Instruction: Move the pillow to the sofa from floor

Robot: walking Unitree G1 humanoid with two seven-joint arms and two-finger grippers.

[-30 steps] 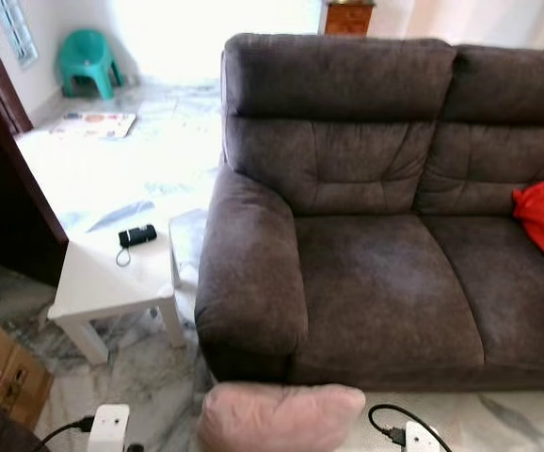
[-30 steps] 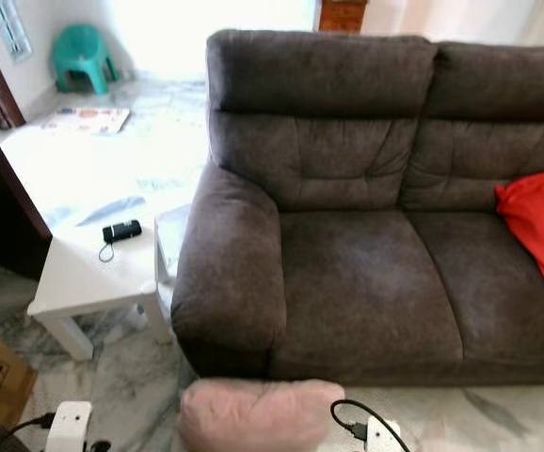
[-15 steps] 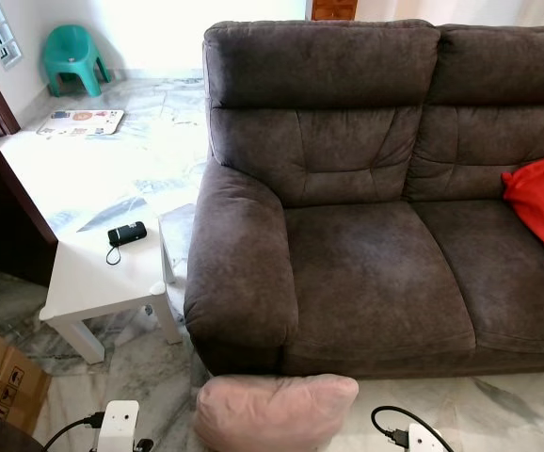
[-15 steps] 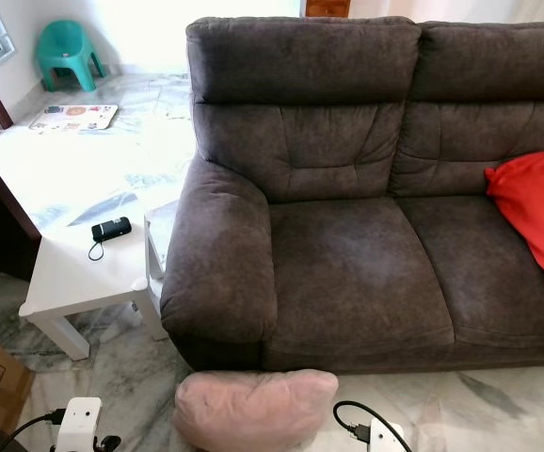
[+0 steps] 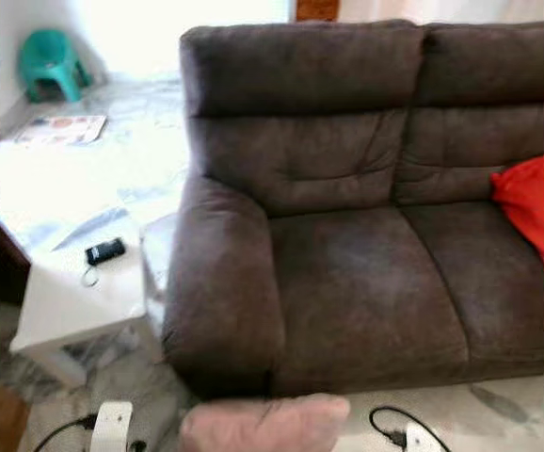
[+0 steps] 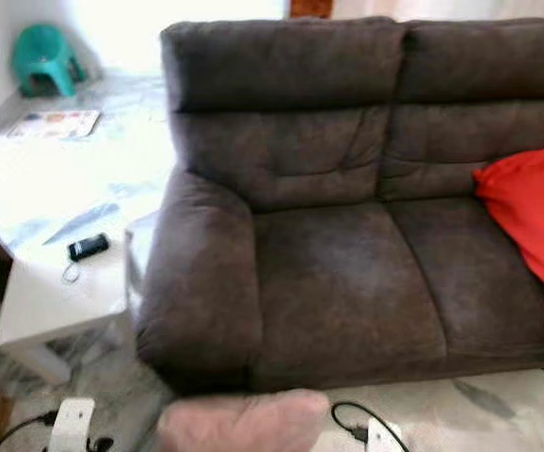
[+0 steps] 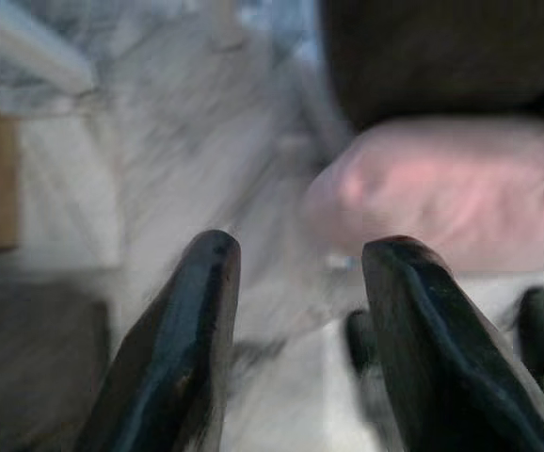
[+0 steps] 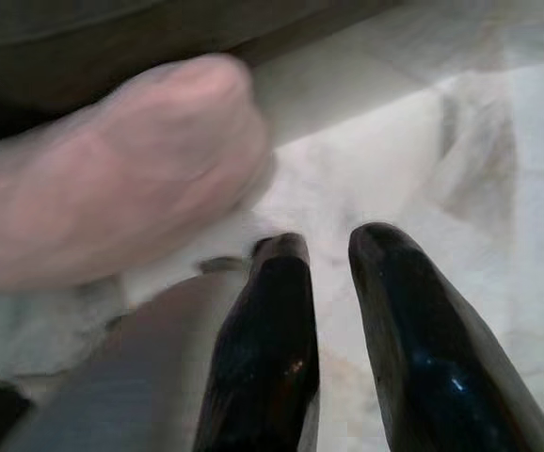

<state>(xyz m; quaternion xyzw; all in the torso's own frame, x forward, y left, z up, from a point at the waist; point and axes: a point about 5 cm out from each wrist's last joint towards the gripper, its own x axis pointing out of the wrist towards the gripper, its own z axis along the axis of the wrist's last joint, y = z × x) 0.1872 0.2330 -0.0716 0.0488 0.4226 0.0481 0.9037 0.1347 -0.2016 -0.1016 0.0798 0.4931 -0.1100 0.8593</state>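
**Pink pillow down on the floor, sofa seat waiting**

Pink and soft, the pillow (image 5: 264, 422) sits on the marble floor (image 5: 498, 414) right in front of the brown sofa (image 5: 366, 245), just below its left armrest. Up on the sofa's right end lies a red cushion (image 5: 538, 212). Off to the left, a white surface (image 5: 70, 301) carries a small black device (image 5: 104, 251), and a teal stool (image 5: 51, 64) stands far back. The left end effector (image 7: 291, 259) hangs above the floor near the pillow, fingers spread apart, nothing between them. The right end effector (image 8: 333, 250) is close beside the pillow too, fingers only narrowly parted, holding nothing. Everything is a bit blurred.
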